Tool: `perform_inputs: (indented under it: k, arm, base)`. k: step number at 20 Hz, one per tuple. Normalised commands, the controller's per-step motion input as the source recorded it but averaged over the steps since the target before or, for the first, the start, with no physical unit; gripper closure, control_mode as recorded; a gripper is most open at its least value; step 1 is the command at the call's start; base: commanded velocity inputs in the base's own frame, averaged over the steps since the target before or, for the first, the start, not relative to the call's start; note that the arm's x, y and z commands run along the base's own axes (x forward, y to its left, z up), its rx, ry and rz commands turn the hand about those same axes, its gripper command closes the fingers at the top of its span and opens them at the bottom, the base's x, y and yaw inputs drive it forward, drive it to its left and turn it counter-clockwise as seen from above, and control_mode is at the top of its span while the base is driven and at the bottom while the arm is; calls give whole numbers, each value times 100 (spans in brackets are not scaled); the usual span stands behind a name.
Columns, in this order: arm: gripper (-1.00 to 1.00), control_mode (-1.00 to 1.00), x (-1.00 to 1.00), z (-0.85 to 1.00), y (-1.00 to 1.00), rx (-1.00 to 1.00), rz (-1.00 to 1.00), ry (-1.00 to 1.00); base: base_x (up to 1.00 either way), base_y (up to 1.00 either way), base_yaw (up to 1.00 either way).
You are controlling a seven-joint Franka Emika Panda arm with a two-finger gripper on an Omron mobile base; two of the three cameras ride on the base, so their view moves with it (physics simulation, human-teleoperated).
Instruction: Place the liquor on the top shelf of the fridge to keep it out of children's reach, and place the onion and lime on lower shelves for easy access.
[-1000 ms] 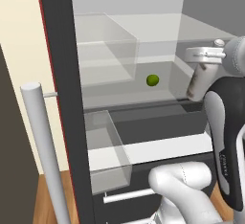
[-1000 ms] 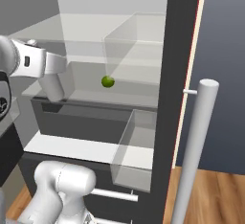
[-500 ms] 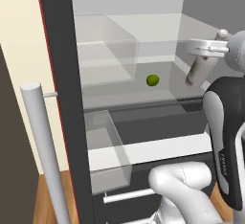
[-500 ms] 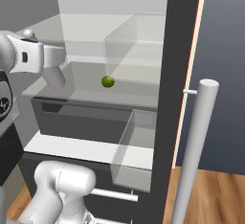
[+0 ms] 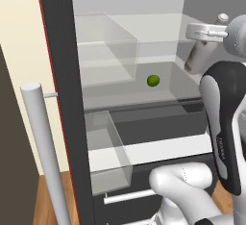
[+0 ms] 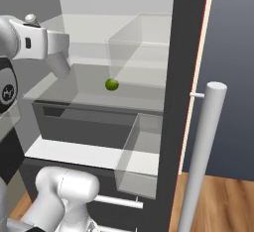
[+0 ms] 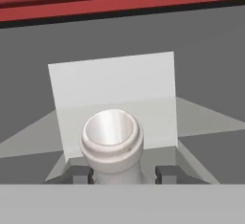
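1. Fridge [image 5: 62, 99] stands open; its red-edged door with the silver bar handle [image 5: 45, 156] is swung out at the left of the left base view, and at the right of the right base view [image 6: 201, 156].
2. Gripper [image 7: 123, 174] is closed on the liquor bottle [image 5: 198, 56]; the hand view shows the bottle cap [image 7: 111, 133] end-on between the two dark fingertips [image 7: 80, 174], which sit against the neck on both sides.
3. Bottle is held tilted, lifted off the shelf, at the far right of the fridge opening in the left base view and at the far left in the right base view [image 6: 58, 65].
4. Lime [image 5: 153, 80] sits on a glass shelf [image 5: 129, 96] inside the fridge, roughly mid-width, well apart from the bottle; also seen at [image 6: 112, 84].
5. Clear door bins: an upper bin [image 5: 108, 51] level with the lime's shelf, a lower bin [image 5: 108, 156] below it.
6. Dark drawer [image 6: 84, 124] runs under the lime's shelf; a second one with a silver handle [image 5: 129, 196] is lower down.
7. Onion: can't find it.
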Motion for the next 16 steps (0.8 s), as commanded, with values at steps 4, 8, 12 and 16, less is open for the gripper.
perform_inputs:
  k: [4,8,12,16]
  arm:
    - [100,-100,6,27,0,0,0,0]
    - [100,-100,9,1,0,0,0,-1]
    - [100,-100,15,0,0,0,0,-6]
    - [100,-100,20,0,0,0,0,-9]
  base:
    - [0,0,0]
    - [0,0,0]
    - [0,0,0]
    - [0,0,0]
